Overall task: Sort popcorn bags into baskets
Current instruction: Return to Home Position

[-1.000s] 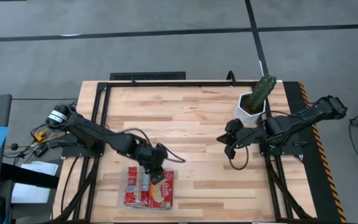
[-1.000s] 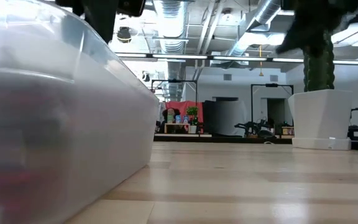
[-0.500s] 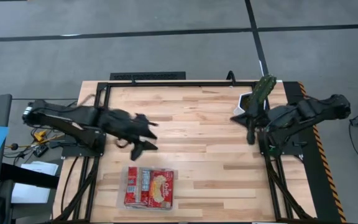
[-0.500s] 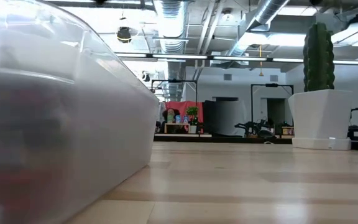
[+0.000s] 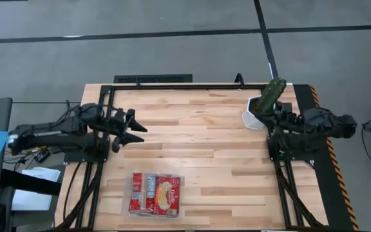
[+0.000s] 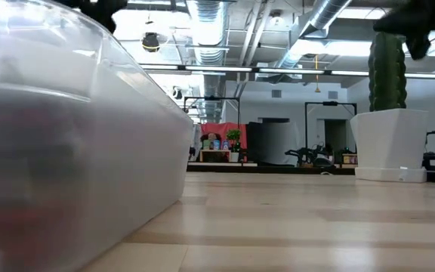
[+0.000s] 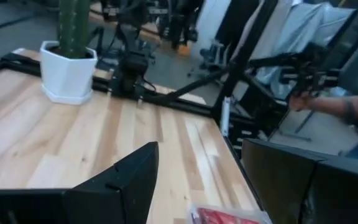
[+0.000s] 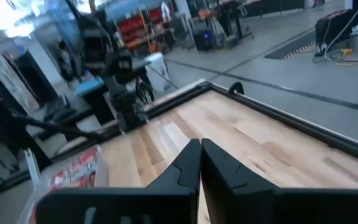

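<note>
Popcorn bags lie in tray; left gripper's fingers wide (right gripper's together).

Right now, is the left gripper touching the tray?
Apart. The high view shows bare table between the left gripper and the tray.

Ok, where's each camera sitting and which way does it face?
High: overhead, straight down on table; left arm, right arm show.
Low: table height, level past tray toward cactus pot; arm bits above.
Left wrist: past open left gripper toward cactus pot.
Right wrist: past shut right gripper toward tray.
Shared: both wrists see popcorn bags.
</note>
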{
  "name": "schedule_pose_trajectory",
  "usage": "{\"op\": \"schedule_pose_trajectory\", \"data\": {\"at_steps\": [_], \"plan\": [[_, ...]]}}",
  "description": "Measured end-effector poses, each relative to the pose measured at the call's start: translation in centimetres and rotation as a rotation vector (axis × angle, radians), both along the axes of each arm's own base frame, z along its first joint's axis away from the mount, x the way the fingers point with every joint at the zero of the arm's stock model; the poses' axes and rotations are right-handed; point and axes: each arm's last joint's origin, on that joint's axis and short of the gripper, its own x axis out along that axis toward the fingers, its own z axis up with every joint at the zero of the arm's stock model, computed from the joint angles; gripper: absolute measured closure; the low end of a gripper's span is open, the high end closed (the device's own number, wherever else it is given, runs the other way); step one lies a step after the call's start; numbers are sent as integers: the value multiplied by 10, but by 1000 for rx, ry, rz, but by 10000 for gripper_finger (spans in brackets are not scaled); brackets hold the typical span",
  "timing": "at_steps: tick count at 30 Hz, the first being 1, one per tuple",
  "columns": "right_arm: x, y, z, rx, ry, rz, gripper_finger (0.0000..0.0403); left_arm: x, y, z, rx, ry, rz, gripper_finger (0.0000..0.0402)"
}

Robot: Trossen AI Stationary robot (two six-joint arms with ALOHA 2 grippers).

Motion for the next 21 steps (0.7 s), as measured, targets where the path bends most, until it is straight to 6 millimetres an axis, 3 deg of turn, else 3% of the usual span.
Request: {"op": "schedule_pose_trajectory", "data": {"at_steps": [4, 7, 9, 11, 15, 18, 21], "plan": [[-5, -1, -27, 24, -45, -10, 365, -13, 8, -34, -44, -45, 9, 180], [5, 2, -41, 11, 0, 61, 367, -19, 10, -53, -70, -86, -51, 180], [14, 7, -42, 13, -67, 181, 369, -24, 12, -62, -84, -126, -78, 180], [23, 11, -57, 27, -82, 257, 371, -27, 14, -75, -95, -137, -96, 180], [37, 14, -79, 67, -232, 264, 374, -33, 17, -99, -142, -154, -129, 180], [45, 16, -106, 71, -228, 268, 375, -34, 17, -104, -152, -153, -146, 180], [46, 15, -111, 86, -178, 243, 375, -34, 17, -105, -107, -151, -163, 180]]}}
